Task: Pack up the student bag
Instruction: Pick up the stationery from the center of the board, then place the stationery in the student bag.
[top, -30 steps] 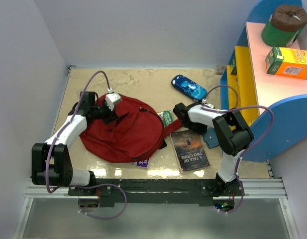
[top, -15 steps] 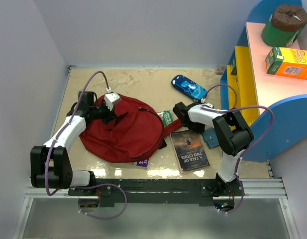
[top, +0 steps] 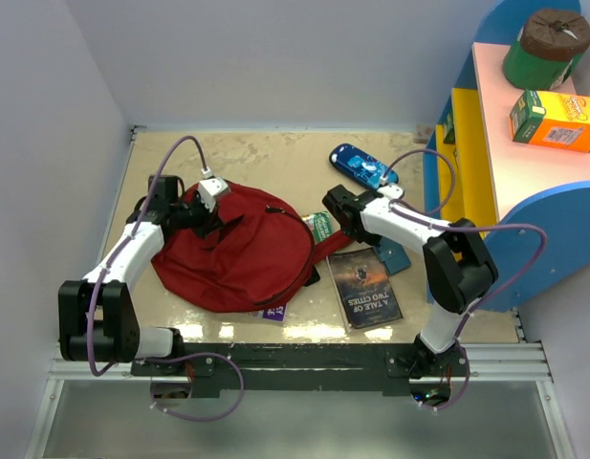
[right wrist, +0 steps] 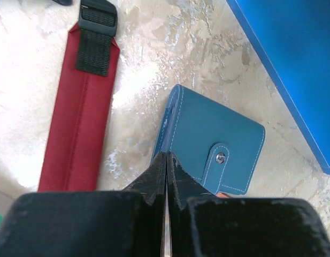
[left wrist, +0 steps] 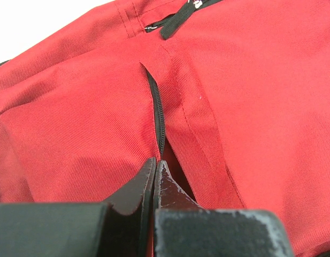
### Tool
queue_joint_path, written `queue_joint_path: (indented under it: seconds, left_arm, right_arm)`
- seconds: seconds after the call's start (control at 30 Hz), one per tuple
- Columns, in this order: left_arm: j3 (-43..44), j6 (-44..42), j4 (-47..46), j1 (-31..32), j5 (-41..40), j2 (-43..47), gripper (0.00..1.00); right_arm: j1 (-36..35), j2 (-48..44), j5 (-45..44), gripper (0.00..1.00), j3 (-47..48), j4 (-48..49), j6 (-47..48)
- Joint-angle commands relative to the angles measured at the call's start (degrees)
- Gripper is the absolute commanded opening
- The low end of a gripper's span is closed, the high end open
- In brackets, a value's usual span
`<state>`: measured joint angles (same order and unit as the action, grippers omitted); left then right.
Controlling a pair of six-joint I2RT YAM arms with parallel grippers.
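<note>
Left wrist: claw (left wrist: 154,163) on student bag (left wrist: 250,107)

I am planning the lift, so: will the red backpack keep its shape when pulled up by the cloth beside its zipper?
Probably not: the student bag lies slumped and creased, so it should sag and fold. It looks flat, so likely light for its size. The woven cloth beside the zipper seems rough, hardly slippery.
</note>
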<state>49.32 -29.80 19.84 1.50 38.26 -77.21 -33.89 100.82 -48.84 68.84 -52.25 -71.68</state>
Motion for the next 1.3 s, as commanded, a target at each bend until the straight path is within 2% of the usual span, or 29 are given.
queue_joint_path:
  seconds: [0.0,0.03,0.13,0.27,0.37,0.63,0.77,1.0,1.17,1.23,1.27]
  left_arm:
    - [2.4,-0.8,-1.1,-1.0,0.8,2.0,0.0]
    - [2.3,-0.7,-1.3,-1.1,0.8,2.0,0.0]
    - [1.9,-0.5,-1.6,-1.1,1.0,1.9,0.0]
    - [1.5,-0.6,-1.6,-1.5,1.0,2.1,0.0]
    - [1.3,-0.3,-1.6,-1.5,1.6,2.4,0.0]
    - [0.8,-1.0,-0.9,-1.5,1.9,3.0,0.0]
    - [0.7,-0.4,-1.1,-2.8,2.3,3.1,0.0]
    - [-1.7,1.9,-2.7,-3.0,2.3,3.0,0.0]
    - [-2.4,2.3,-2.6,-3.2,3.0,2.9,0.0]
    - [-2.2,2.2,-2.1,-3.2,3.3,3.0,0.0]
    - [-2.0,1.9,-1.8,-3.3,3.3,3.0,0.0]
  right_arm:
    - [0.0,-2.5,-2.9,0.0,1.2,-3.5,-1.3]
    - [-0.4,-3.8,-2.5,0.0,0.8,0.4,0.3]
    - [-2.6,-6.6,-2.8,0.0,3.0,4.3,4.1]
    - [-7.4,-2.3,-6.9,0.0,16.6,-0.5,6.8]
    - [-11.7,0.8,-7.2,0.0,21.8,-2.0,8.4]
    - [-23.6,3.3,-7.4,0.0,21.0,6.8,15.9]
    - [-30.0,3.9,-9.8,0.0,24.8,7.9,18.4]
    - [-34.6,2.5,-11.6,0.0,32.4,12.9,24.7]
    - [-35.8,-0.3,-6.4,0.0,27.1,23.0,30.2]
    - [-35.3,0.8,-6.6,0.0,26.6,19.0,27.2]
    - [-34.8,1.3,-6.9,0.05,27.3,16.0,22.0]
